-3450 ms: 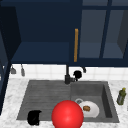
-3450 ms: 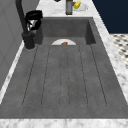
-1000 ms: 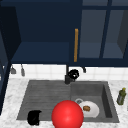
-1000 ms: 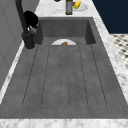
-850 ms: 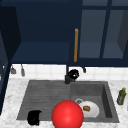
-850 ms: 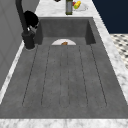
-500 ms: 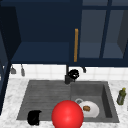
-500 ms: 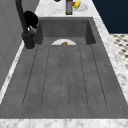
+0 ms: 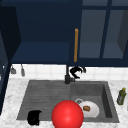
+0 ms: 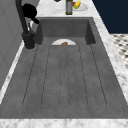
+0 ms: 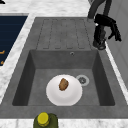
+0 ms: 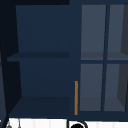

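Grey sink (image 9: pixel 107 100) sunk in the marble bench (image 9: pixel 10 95), black faucet (image 9: pixel 67 75) upright at its twelve o'clock rim. Right hand (image 9: pixel 76 71) at the faucet's three o'clock, just beside it, fingers curled, empty. Left hand (image 9: pixel 34 117) at seven o'clock; grip impossible to tell.

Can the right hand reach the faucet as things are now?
Probably yes: the right hand hangs right beside the black faucet behind the sink, fingers curled, and nothing stands between them.

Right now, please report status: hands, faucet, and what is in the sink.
Right hand at black faucet, fingers curled. Left hand at sink front edge. White plate with brown food in basin.
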`<state>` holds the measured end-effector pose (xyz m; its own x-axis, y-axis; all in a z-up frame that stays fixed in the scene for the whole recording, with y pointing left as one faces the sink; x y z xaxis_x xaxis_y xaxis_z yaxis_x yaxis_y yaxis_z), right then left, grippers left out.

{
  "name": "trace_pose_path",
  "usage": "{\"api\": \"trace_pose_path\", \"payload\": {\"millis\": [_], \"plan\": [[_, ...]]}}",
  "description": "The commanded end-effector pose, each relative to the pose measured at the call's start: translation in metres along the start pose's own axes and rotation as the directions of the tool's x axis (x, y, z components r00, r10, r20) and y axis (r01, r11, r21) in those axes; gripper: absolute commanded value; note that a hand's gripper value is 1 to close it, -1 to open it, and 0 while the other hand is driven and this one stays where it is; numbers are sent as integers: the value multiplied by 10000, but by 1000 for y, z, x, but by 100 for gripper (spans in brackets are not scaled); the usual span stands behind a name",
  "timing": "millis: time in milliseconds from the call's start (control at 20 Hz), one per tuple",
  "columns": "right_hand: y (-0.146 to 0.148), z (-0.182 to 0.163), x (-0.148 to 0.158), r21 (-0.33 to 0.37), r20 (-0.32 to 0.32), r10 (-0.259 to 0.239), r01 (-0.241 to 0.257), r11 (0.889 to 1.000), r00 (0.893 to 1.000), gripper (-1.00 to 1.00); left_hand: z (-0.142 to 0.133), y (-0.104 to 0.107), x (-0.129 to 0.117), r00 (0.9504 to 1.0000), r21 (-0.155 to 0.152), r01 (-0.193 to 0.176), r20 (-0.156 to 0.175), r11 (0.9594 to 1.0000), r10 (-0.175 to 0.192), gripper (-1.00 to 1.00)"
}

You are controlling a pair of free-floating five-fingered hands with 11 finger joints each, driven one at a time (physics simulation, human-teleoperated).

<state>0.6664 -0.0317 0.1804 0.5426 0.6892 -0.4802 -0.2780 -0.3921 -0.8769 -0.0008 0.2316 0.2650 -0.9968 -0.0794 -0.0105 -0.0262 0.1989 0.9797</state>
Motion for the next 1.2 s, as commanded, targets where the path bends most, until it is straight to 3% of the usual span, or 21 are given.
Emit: {"api": "trace_pose_path", "payload": {"millis": [0,100,250,400,700,800,950,1150], "plan": [[-25,-4,-19,341,-168,-20,25,9994,9999,-100,0,0,0,10000,0,0,0,10000,0,0],[-37,-6,-29,375,-140,-66,71,9993,9999,-100,0,0,0,10000,0,0,0,10000,0,0],[-24,-14,-32,622,303,-200,181,9979,9993,-100,0,0,0,10000,0,0,0,10000,0,0],[-15,-24,-43,195,566,-224,213,9996,9981,-100,0,0,0,10000,0,0,0,10000,0,0],[11,-17,-49,-697,1453,-510,616,9957,9881,-100,0,0,0,10000,0,0,0,10000,0,0],[16,-15,-58,-849,1575,-888,1030,9911,9835,-100,0,0,0,10000,0,0,0,10000,0,0],[19,-12,-74,-850,1777,-1293,1461,9856,9756,-100,0,0,0,10000,0,0,0,10000,0,0],[28,-15,-82,-656,2129,-1439,1611,9848,9664,-100,0,0,0,10000,0,0,0,10000,0,0]]}}
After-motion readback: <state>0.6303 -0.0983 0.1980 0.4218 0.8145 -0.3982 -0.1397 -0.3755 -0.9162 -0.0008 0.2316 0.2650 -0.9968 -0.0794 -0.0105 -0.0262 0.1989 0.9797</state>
